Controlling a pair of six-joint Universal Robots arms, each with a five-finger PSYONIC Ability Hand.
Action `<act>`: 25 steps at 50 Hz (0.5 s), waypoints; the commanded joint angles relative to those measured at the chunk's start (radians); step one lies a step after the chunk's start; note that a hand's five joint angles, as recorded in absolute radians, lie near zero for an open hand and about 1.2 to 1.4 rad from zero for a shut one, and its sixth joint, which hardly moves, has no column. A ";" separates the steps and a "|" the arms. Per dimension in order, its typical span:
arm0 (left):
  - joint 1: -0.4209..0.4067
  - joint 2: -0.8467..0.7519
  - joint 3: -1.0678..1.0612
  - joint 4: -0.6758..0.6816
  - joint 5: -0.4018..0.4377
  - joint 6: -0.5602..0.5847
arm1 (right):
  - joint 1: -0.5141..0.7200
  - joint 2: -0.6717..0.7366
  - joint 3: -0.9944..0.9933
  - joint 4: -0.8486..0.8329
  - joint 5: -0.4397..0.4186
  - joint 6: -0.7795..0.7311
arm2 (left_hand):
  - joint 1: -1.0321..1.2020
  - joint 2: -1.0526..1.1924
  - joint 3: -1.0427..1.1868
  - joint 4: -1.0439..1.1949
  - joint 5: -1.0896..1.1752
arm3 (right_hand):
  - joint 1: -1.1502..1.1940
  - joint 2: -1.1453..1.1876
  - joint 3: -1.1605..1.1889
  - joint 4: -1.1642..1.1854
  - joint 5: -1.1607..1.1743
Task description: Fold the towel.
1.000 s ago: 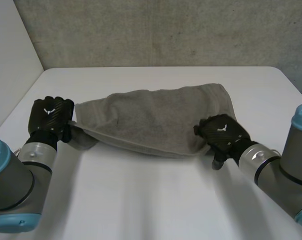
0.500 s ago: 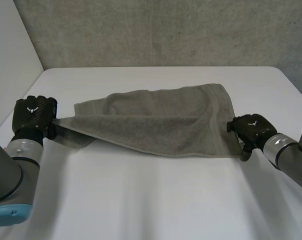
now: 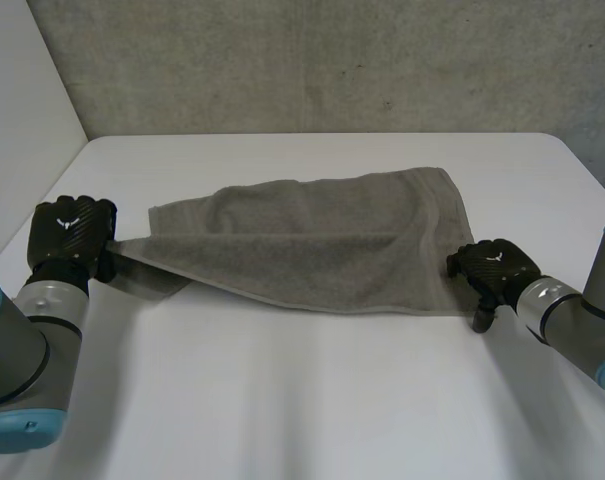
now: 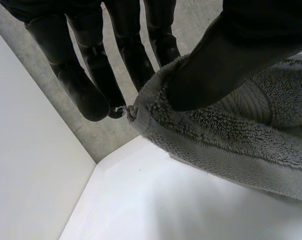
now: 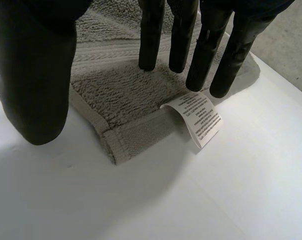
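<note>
Nearest you, the left hand (image 3: 70, 232) grasps the towel (image 3: 312, 250) by its left corner, which is lifted a little off the white table (image 3: 282, 400) — thumb clamped against fingers, cloth between. The right hand (image 3: 492, 265) sits at the near right corner, fingers straight and released — a white label (image 5: 198, 117) pokes out beside the fingertips. The towel lies stretched between both hands, mid-table; beyond stands a grey wall (image 3: 332, 60).

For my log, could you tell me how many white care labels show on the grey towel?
1: the label at the towel corner beside the right hand's fingertips; folds may hide others.
</note>
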 commanded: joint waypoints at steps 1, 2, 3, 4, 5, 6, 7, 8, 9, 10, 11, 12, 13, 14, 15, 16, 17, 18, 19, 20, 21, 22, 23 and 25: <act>0.000 -0.001 0.000 0.000 0.000 0.000 | -0.001 0.025 -0.024 -0.005 0.001 0.001 | -0.052 -0.097 -0.146 -0.121 -0.260 | 0.045 0.053 0.050 0.047 0.047; 0.000 -0.001 0.000 0.000 0.000 0.000 | -0.001 0.025 -0.024 -0.005 0.001 0.001 | -0.052 -0.097 -0.146 -0.121 -0.260 | 0.045 0.053 0.050 0.047 0.047; 0.000 -0.003 0.000 0.000 0.000 0.000 | 0.000 0.027 -0.030 -0.005 0.001 0.001 | -0.052 -0.097 -0.146 -0.121 -0.260 | 0.045 0.053 0.050 0.047 0.047; 0.000 -0.003 0.000 0.000 0.000 0.000 | 0.002 0.027 -0.033 -0.005 0.001 -0.001 | -0.052 -0.097 -0.146 -0.121 -0.260 | 0.045 0.053 0.050 0.047 0.047; 0.000 -0.006 0.000 0.000 0.000 0.000 | 0.002 0.027 -0.033 -0.005 0.001 -0.001 | -0.052 -0.097 -0.146 -0.121 -0.260 | 0.045 0.053 0.050 0.047 0.047; 0.000 -0.006 0.000 0.000 0.000 0.000 | 0.002 0.027 -0.038 -0.005 0.001 -0.001 | -0.052 -0.097 -0.146 -0.121 -0.260 | 0.045 0.053 0.050 0.047 0.047; 0.000 -0.006 0.000 0.000 0.000 0.000 | 0.000 0.027 -0.039 -0.005 0.001 -0.001 | -0.052 -0.097 -0.146 -0.121 -0.260 | 0.045 0.053 0.050 0.047 0.047; -0.001 -0.007 0.000 0.000 0.000 0.000 | 0.000 0.027 -0.039 -0.005 0.001 -0.001 | -0.052 -0.097 -0.146 -0.121 -0.260 | 0.045 0.053 0.050 0.047 0.047; -0.001 -0.007 0.000 0.000 0.000 0.000 | 0.000 0.027 -0.042 -0.005 -0.001 0.001 | -0.052 -0.097 -0.146 -0.121 -0.260 | 0.042 0.050 0.047 0.044 0.045; -0.001 -0.007 0.000 0.000 0.000 0.000 | 0.000 0.027 -0.042 -0.005 -0.001 0.001 | -0.052 -0.097 -0.146 -0.121 -0.260 | 0.042 0.050 0.047 0.044 0.045; -0.001 -0.009 0.000 0.000 0.000 0.000 | -0.001 0.027 -0.047 -0.005 -0.001 0.001 | -0.052 -0.097 -0.146 -0.121 -0.260 | 0.042 0.050 0.047 0.044 0.045; -0.001 -0.009 0.000 0.000 0.000 0.000 | -0.001 0.027 -0.051 -0.005 -0.001 0.001 | -0.052 -0.097 -0.146 -0.121 -0.260 | 0.042 0.050 0.047 0.044 0.045; -0.001 -0.009 0.000 0.000 0.000 0.000 | -0.001 0.027 -0.051 -0.005 -0.001 0.001 | -0.052 -0.097 -0.146 -0.121 -0.260 | 0.042 0.050 0.047 0.044 0.045; -0.001 -0.012 0.001 0.000 0.000 0.000 | -0.003 0.025 -0.054 -0.005 -0.001 0.001 | -0.052 -0.097 -0.146 -0.121 -0.260 | 0.042 0.050 0.047 0.044 0.045; -0.001 -0.012 0.002 0.000 0.000 0.000 | -0.003 0.027 -0.056 -0.004 -0.002 0.001 | -0.052 -0.097 -0.146 -0.121 -0.260 | 0.042 0.050 0.047 0.044 0.045; -0.001 -0.013 0.002 0.000 0.000 0.000 | -0.003 0.027 -0.056 -0.004 -0.002 0.001 | -0.052 -0.097 -0.146 -0.121 -0.260 | 0.042 0.050 0.047 0.044 0.045; -0.001 -0.015 0.002 0.000 0.000 0.000 | -0.003 0.027 -0.059 -0.004 -0.002 0.001 | -0.052 -0.097 -0.146 -0.121 -0.260 | 0.042 0.050 0.047 0.044 0.045; -0.001 -0.015 0.002 0.000 0.000 0.000 | -0.003 0.027 -0.061 -0.004 -0.002 0.001 | -0.052 -0.097 -0.146 -0.121 -0.260 | 0.042 0.050 0.047 0.044 0.045; -0.001 -0.015 0.002 0.000 0.000 0.000 | -0.003 0.027 -0.061 -0.004 -0.002 0.001 | -0.052 -0.097 -0.146 -0.121 -0.260 | 0.042 0.050 0.047 0.044 0.045; -0.001 -0.015 0.002 0.000 0.000 0.000 | -0.004 0.025 -0.061 -0.004 -0.004 0.001 | -0.052 -0.097 -0.146 -0.121 -0.260 | 0.042 0.050 0.047 0.044 0.045; -0.001 -0.015 0.002 0.000 0.000 0.000 | -0.004 0.025 -0.061 -0.004 -0.004 0.001 | -0.052 -0.097 -0.146 -0.121 -0.260 | 0.042 0.050 0.047 0.044 0.045; -0.001 -0.016 0.002 0.000 0.000 0.000 | -0.004 0.025 -0.062 -0.004 -0.002 0.001 | -0.052 -0.097 -0.146 -0.121 -0.260 | 0.042 0.050 0.047 0.044 0.045; -0.001 -0.016 0.002 0.000 0.000 0.000 | -0.004 0.025 -0.064 -0.004 -0.004 0.001 | -0.052 -0.097 -0.146 -0.121 -0.260 | 0.042 0.050 0.047 0.044 0.045; -0.001 -0.018 0.003 0.000 0.000 0.000 | -0.004 0.025 -0.064 -0.004 -0.004 0.001 | -0.052 -0.097 -0.146 -0.121 -0.260 | 0.042 0.050 0.047 0.044 0.045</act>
